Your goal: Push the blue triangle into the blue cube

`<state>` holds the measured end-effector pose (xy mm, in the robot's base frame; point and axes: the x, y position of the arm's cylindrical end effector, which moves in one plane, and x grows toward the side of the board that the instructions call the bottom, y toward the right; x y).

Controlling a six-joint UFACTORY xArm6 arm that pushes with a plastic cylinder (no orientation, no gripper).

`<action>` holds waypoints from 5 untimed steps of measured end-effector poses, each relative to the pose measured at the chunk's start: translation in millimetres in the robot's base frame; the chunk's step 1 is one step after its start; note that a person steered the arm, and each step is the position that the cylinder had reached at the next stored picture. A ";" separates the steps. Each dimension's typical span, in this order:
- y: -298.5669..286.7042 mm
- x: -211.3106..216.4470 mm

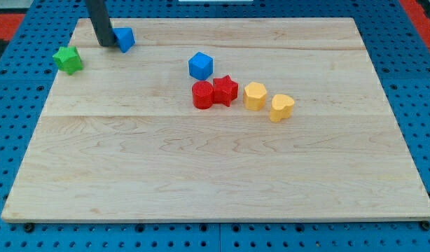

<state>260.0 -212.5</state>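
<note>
The blue triangle [125, 38] lies near the board's top left corner. My tip [106, 44] stands right against its left side, touching it or nearly so. The blue cube [200, 65] sits to the right of the triangle and a little lower, about a hundred pixels away, with bare board between them.
A green star [68, 59] lies at the board's left edge, below and left of my tip. A red cylinder [202, 94] and a red star [225, 90] sit just below the blue cube. A yellow hexagon [255, 95] and a yellow heart [281, 107] lie further right.
</note>
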 end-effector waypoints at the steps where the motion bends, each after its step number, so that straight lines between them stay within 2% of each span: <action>1: -1.6 -1.4; 2: -26.4 -1.4; 3: -78.9 -2.4; 5: -82.2 -66.8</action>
<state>193.2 -294.7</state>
